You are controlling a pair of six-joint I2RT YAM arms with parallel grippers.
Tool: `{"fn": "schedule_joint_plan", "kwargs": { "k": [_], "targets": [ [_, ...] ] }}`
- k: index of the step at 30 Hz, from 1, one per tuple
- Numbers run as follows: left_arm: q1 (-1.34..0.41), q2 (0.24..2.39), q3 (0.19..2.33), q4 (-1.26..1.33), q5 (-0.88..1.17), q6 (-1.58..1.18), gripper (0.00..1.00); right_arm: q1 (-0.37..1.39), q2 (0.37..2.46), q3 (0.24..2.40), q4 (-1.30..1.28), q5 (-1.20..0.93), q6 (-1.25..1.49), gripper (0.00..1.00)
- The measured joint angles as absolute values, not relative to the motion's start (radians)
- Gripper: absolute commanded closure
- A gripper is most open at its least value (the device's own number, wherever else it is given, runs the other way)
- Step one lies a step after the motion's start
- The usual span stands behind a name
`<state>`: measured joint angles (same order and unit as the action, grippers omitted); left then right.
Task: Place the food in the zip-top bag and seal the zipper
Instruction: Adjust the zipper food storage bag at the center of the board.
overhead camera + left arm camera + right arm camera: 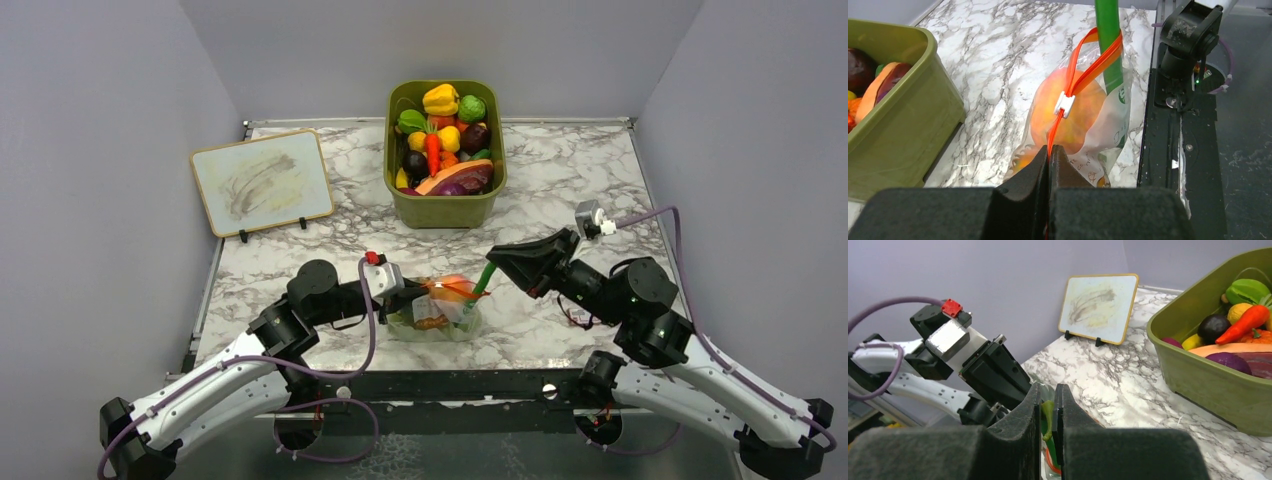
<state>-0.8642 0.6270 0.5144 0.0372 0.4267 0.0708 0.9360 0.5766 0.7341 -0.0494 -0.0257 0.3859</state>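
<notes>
The clear zip-top bag (440, 322) lies near the table's front edge between the arms. A round orange-peach fruit (1083, 120) shows through its plastic. My left gripper (1050, 150) is shut on the orange-red zipper (1083, 75) at the bag's near end. The white slider (1065, 104) sits partway along the strip. Beyond the slider the mouth gapes around a long green toy stalk (1109, 45) that stands in it. My right gripper (1046, 390) is shut on the top of that stalk (1047, 415), up and to the right of the bag (492, 262).
An olive-green bin (445, 210) full of toy produce stands at the back centre, close to the bag's left in the left wrist view (908, 125). A small whiteboard (262, 180) is propped at the back left. The black front rail (1173, 150) runs beside the bag.
</notes>
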Motion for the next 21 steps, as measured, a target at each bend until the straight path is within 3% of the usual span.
{"fn": "schedule_joint_plan", "kwargs": {
  "k": [21],
  "targets": [
    [-0.864, 0.64, 0.469, 0.127, 0.401, -0.018, 1.0, 0.936, 0.639, 0.533, 0.257, -0.115, 0.527, 0.99]
  ]
}}
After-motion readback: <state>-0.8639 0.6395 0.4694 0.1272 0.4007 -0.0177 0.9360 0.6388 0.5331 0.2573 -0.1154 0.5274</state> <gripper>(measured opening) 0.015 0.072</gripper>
